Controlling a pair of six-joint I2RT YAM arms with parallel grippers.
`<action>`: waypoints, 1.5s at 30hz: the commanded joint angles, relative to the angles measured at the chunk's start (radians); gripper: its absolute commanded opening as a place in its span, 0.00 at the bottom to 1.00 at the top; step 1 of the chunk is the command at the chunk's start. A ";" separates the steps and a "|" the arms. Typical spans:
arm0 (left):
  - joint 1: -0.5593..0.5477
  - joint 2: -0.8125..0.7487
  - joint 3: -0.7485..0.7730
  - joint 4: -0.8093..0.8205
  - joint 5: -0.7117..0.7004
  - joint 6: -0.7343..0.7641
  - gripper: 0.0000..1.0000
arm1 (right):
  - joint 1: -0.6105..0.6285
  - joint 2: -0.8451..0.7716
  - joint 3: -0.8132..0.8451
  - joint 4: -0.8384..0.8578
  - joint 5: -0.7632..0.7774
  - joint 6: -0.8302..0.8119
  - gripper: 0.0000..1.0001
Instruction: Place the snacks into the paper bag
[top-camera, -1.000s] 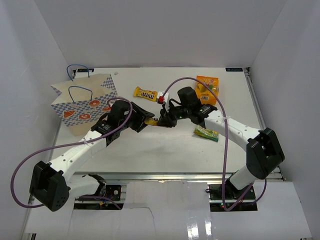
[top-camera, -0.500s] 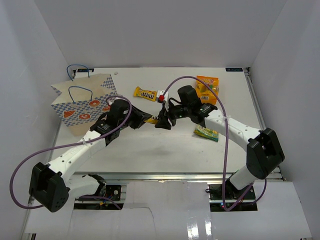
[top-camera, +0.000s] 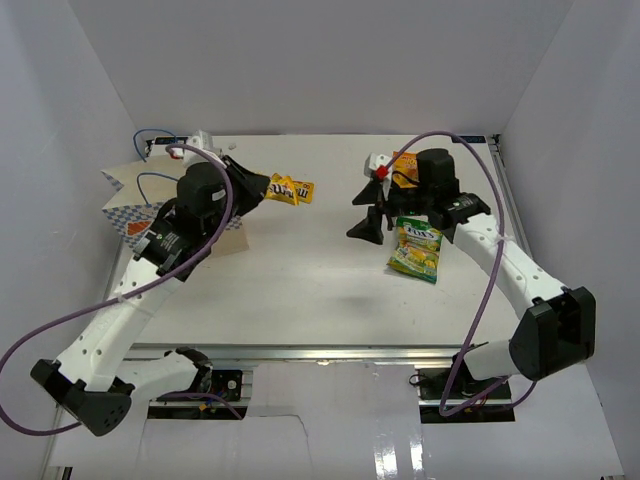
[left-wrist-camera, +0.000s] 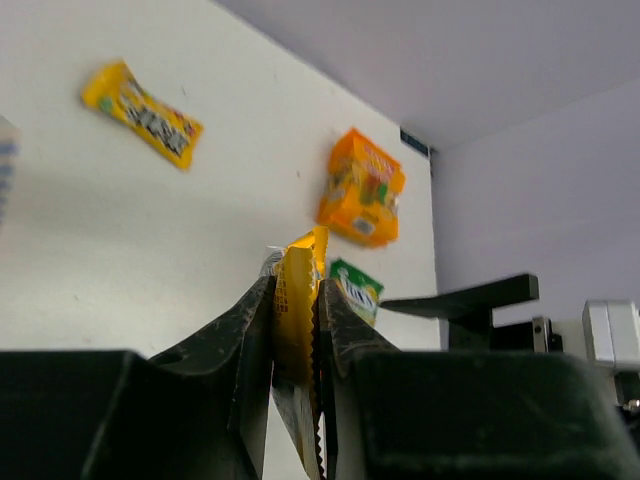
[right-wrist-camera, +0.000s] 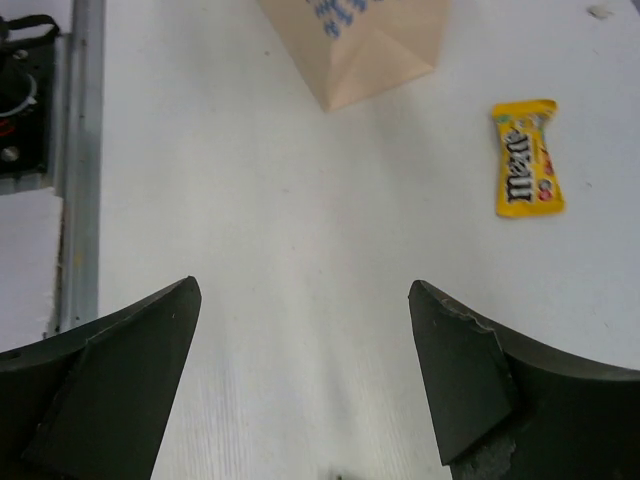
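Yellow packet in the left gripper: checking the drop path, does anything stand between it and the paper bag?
Nothing visible does. The left gripper pinches the yellow packet near the paper bag; only that arm itself overlaps the bag from above.

Blue-checked white paper bag (top-camera: 124, 208) — yellow packet (left-wrist-camera: 297, 300), orange pouch (left-wrist-camera: 362, 188).

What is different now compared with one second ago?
The left end effector closed on a yellow packet and swung back toward the paper bag. The right end effector let that packet go, opened and withdrew to the right. The other yellow packet, the green pouch and the bag did not move.
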 joint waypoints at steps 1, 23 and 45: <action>0.003 -0.031 0.135 -0.098 -0.263 0.202 0.13 | -0.075 -0.062 -0.041 -0.078 -0.027 -0.109 0.90; 0.287 0.187 0.288 -0.100 -0.394 0.664 0.18 | -0.223 -0.071 -0.072 -0.018 0.254 -0.123 0.90; 0.289 -0.021 0.218 -0.017 0.368 0.549 0.98 | -0.235 0.025 -0.085 -0.259 0.655 -0.058 0.90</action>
